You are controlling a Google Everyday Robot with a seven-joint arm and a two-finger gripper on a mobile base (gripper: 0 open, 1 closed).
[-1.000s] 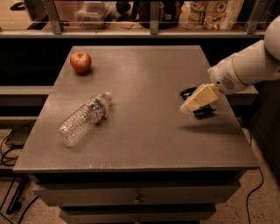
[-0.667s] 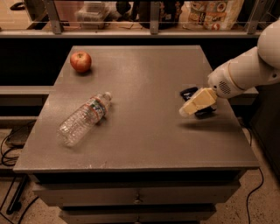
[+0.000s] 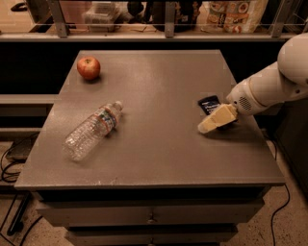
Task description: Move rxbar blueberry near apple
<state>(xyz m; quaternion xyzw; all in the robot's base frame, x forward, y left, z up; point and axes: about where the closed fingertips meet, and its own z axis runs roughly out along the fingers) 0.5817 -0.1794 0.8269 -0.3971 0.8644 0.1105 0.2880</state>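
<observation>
The rxbar blueberry (image 3: 209, 104) is a dark navy bar lying flat near the table's right edge, partly covered by my gripper. The apple (image 3: 88, 67) is red and sits at the far left corner of the table. My gripper (image 3: 211, 123) reaches in from the right on a white arm and hovers low over the near end of the bar, its cream-coloured fingers (image 3: 216, 119) pointing left and down toward the table.
A clear plastic water bottle (image 3: 91, 130) lies on its side at the table's left middle, nearer the camera than the apple. The grey table (image 3: 159, 81) has drawers below. A shelf with packaged goods (image 3: 231, 14) runs behind it. Cables lie on the floor at left.
The gripper and arm have shifted slightly lower and closer over the bar. The apple, bottle and bar have not moved.
</observation>
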